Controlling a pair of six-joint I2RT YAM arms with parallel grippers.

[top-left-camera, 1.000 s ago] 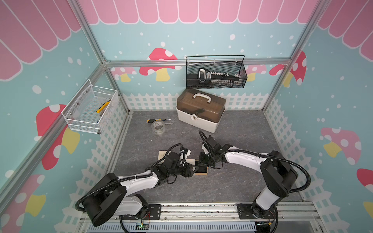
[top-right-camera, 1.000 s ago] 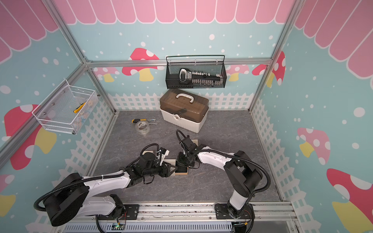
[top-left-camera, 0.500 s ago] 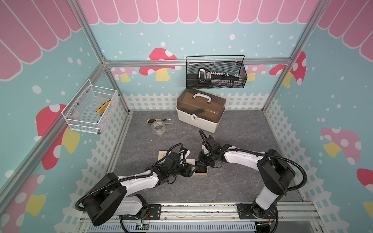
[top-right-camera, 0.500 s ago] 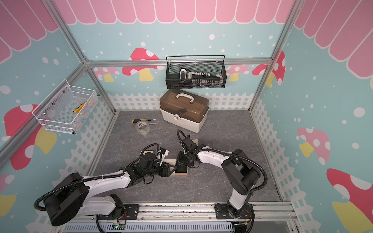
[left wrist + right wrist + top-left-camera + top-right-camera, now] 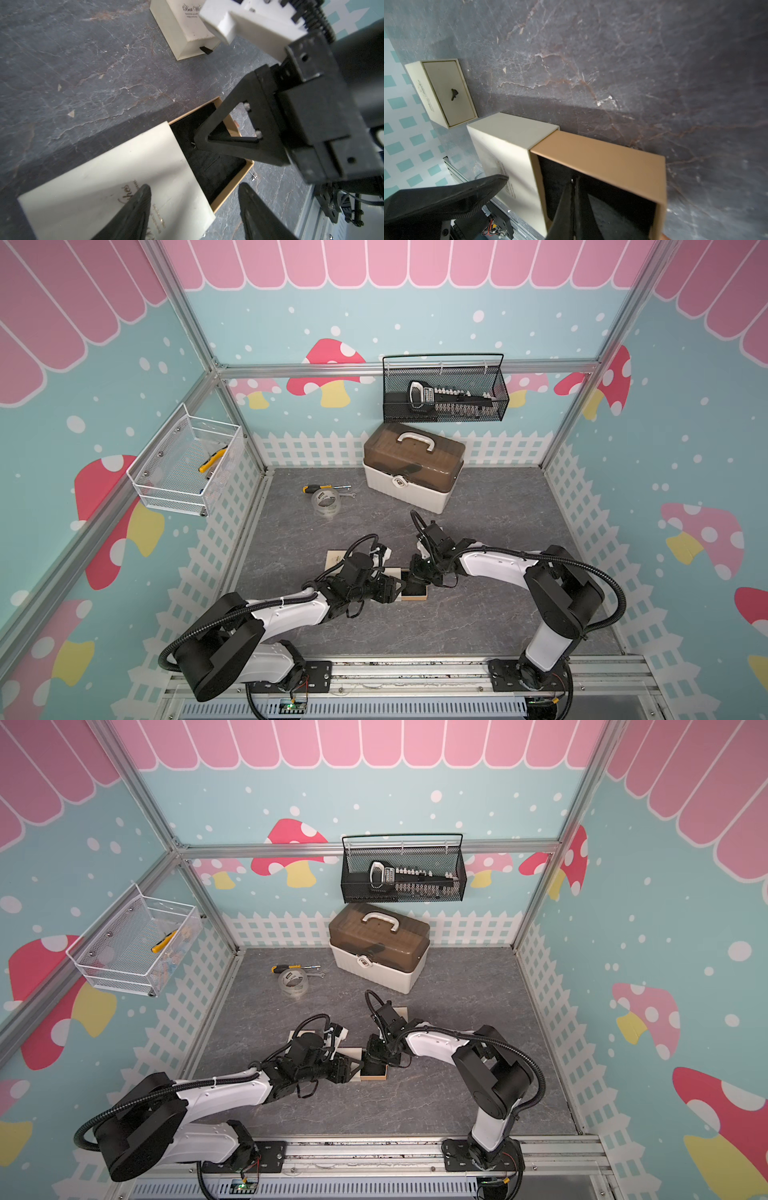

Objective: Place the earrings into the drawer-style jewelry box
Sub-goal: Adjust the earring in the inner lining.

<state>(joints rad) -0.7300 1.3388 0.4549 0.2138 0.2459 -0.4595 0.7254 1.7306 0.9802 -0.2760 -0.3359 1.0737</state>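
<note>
While drawer [image 5: 231, 188] stood pulled out of jewelry box [image 5: 104, 187] | right gripper [image 5: 197, 139]: jaws together on one earring [image 5: 572, 180], inside drawer; left gripper [image 5: 193, 212]: jaws apart over box; other earring [image 5: 254, 177]: tabletop [image 5: 83, 62], beside drawer

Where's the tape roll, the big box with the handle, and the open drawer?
Tape roll [image 5: 326, 510]: in a top view, on its clear front wall.
Toolbox [image 5: 436, 466]: in a top view, on its brown lid.
Open drawer [image 5: 216, 176]: in the left wrist view, on its black lining.
</note>
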